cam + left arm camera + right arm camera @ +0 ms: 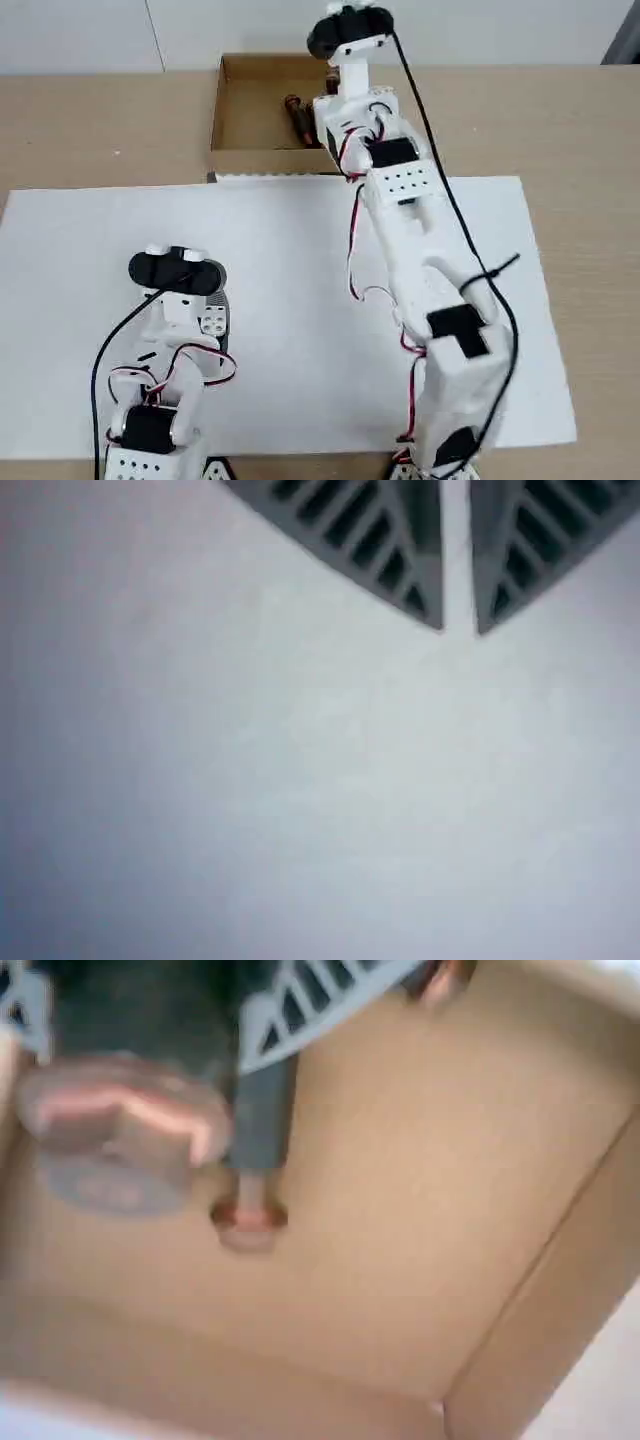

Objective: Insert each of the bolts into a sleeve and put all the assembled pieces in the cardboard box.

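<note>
Right gripper is clamped on a bolted piece up above the box floor. Other pieces are already in there. Left gripper is nearly closed and empty. Just the drop left, I reckon.

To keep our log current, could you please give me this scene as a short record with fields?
left tool: shut to a slit, empty, over the white paper
right tool: in the cardboard box, shut on an assembled piece
other assembled pieces: lying on the box floor
</note>
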Robot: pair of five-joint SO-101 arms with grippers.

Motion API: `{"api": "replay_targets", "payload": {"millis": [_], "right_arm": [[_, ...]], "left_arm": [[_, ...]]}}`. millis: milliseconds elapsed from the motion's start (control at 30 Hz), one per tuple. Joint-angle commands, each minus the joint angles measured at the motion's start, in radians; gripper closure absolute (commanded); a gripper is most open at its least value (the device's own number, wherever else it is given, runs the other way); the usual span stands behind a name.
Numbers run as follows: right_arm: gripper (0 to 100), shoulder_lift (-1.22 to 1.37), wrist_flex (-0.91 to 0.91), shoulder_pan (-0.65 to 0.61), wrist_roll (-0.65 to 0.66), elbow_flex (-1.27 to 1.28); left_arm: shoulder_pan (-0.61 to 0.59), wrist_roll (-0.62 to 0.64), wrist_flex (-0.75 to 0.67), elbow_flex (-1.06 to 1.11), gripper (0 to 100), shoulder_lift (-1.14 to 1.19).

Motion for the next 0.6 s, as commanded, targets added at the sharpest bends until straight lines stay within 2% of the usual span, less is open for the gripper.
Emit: {"api": "replay_targets", "payload": {"millis": [0,333,567], "right_arm": [[99.5,0.033,-0.128,-0.030,0.077,-0.098],[99.5,0.189,-0.354,-0.090,0.242,-0.110],[99.5,0.255,-0.377,-0.110,0.336,-0.110]], "left_arm": [[-0.006,-0.005,0.005,-0.005,99,-0.009],[-0.006,-0.005,0.005,-0.005,99,-0.009],[-0.006,-0.005,0.005,-0.005,99,-0.009]]}}
